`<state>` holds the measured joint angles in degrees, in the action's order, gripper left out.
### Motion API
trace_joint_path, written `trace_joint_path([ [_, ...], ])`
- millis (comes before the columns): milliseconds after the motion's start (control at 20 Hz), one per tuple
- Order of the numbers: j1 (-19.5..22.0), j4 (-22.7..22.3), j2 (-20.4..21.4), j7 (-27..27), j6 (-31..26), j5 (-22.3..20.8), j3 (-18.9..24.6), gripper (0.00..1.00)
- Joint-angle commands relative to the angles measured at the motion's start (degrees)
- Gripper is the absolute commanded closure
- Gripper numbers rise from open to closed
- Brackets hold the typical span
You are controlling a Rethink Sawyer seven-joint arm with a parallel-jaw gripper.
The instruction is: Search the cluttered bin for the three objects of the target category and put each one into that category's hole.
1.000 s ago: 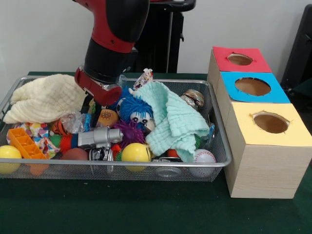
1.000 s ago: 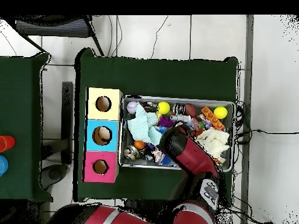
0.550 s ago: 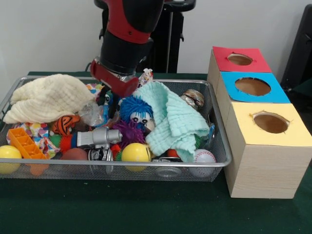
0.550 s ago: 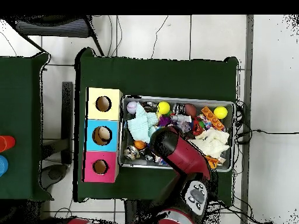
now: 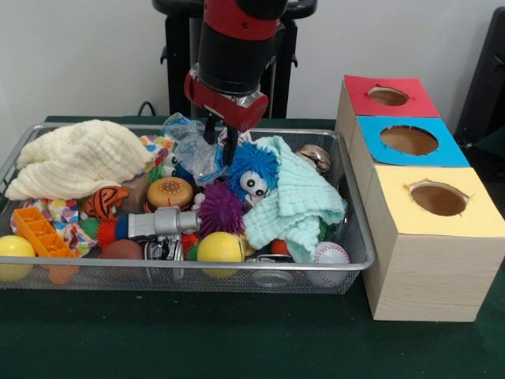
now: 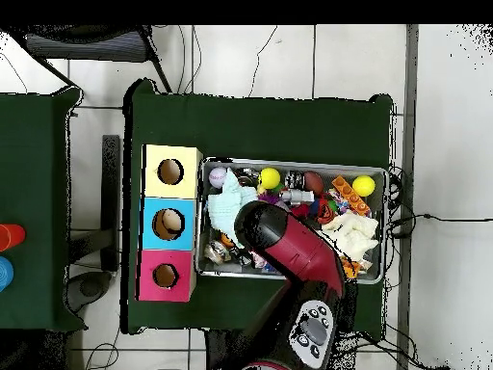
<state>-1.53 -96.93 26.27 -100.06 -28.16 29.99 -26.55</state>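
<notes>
My gripper (image 5: pixel 221 151) hangs over the middle back of the wire bin (image 5: pixel 357 237), shut on a crinkly clear plastic packet (image 5: pixel 192 150) held just above the clutter. Right below it lie a blue fuzzy toy with eyes (image 5: pixel 252 170) and a mint cloth (image 5: pixel 296 197). A burger toy (image 5: pixel 170 191), a purple spiky ball (image 5: pixel 221 209), a yellow ball (image 5: pixel 219 247) and a baseball (image 5: pixel 330 254) lie toward the front. In the overhead view the arm (image 6: pixel 284 241) covers the gripper and the bin's middle.
Three boxes with holes stand beside the bin: red (image 5: pixel 388 96), blue (image 5: pixel 409 140), yellow (image 5: pixel 438 197). A cream cloth (image 5: pixel 75 158) fills the bin's back left corner. An orange brick (image 5: pixel 39 230), a second yellow ball (image 5: pixel 14 249) and a silver toy (image 5: pixel 162 223) lie in front.
The gripper has moved right and upward across the bin, carrying the plastic packet with it. The blue fuzzy toy and the mint cloth have shifted right; the burger toy now shows more fully.
</notes>
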Motion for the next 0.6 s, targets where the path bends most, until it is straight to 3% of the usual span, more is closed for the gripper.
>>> trace_joint_path([
  [50, 1.48, 4.37, 1.29, -10.82, -9.50, -0.35, 5.99, 1.00],
  [350, 3.39, 3.09, 2.68, -8.05, -5.34, -0.06, 8.23, 1.00],
  [450, 3.36, 3.20, 3.14, -8.05, -5.97, -0.46, 7.97, 1.00],
  [600, 2.93, 4.26, 3.71, -9.10, -11.21, -1.32, 6.99, 1.00],
])
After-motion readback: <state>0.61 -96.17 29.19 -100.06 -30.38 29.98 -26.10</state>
